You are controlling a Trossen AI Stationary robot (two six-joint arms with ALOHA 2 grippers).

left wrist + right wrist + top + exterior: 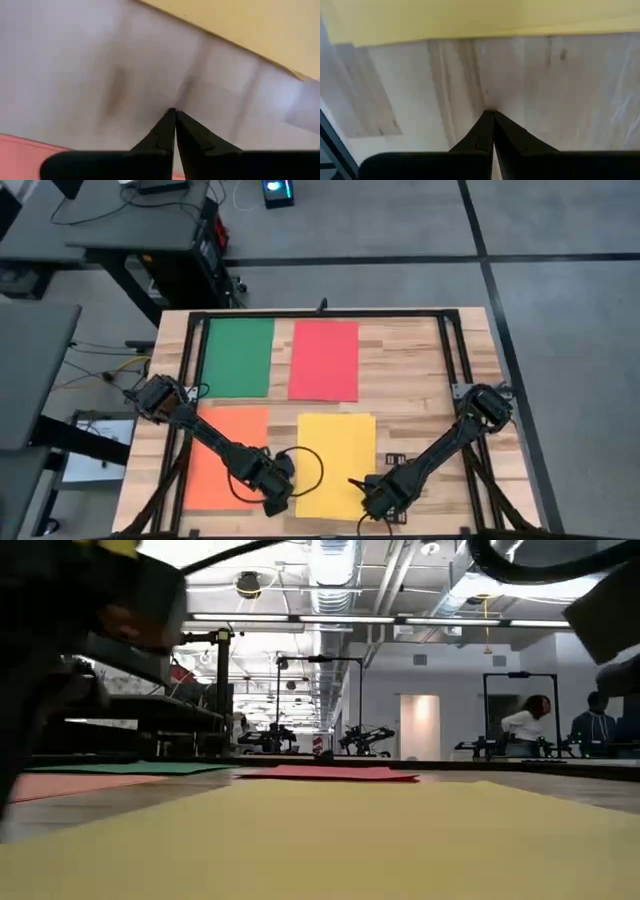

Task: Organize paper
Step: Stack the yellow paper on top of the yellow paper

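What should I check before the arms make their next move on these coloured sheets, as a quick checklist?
1. Four sheets lie flat and apart: green sheet, red sheet, orange sheet, yellow sheet: ok.
2. Left gripper has shut jaws holding nothing, over bare table between orange and yellow: ok.
3. Right gripper also shut and empty, just off the yellow sheet's right edge: ok.
4. Jaws open for a pick: not ok.
5. Any sheet already stacked: not ok.
6. Contact with the wood: cannot tell.
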